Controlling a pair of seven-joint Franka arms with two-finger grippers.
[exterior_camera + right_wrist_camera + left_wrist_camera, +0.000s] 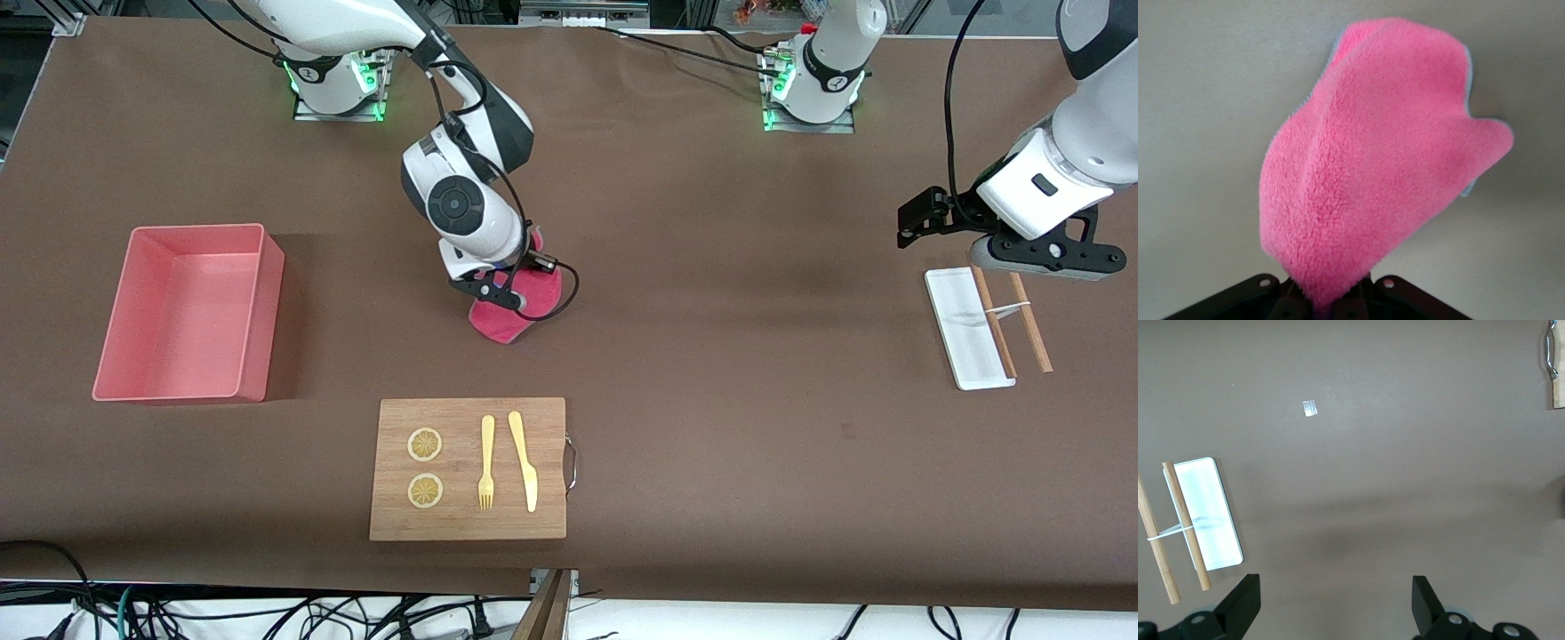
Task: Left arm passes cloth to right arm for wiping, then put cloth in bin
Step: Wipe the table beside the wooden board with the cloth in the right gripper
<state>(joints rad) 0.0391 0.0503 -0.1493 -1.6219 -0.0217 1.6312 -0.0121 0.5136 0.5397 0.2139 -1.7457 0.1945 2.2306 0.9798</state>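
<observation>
The magenta-red cloth (532, 302) is pinched in my right gripper (508, 300), which is shut on one edge of it over the middle of the table. In the right wrist view the cloth (1378, 167) spreads out from the right gripper (1331, 305) onto the brown table cover. The pink bin (264, 302) stands toward the right arm's end of the table and holds nothing I can see. My left gripper (1045, 265) hovers open above the white tray. In the left wrist view the left gripper (1336, 607) has only bare table between its wide-apart fingers.
A wooden cutting board (471, 524) with two lemon slices, a fork (486, 462) and a knife lies nearer the front camera than the cloth. A white tray (965, 342) with two wooden legs along its long side sits at the left arm's end.
</observation>
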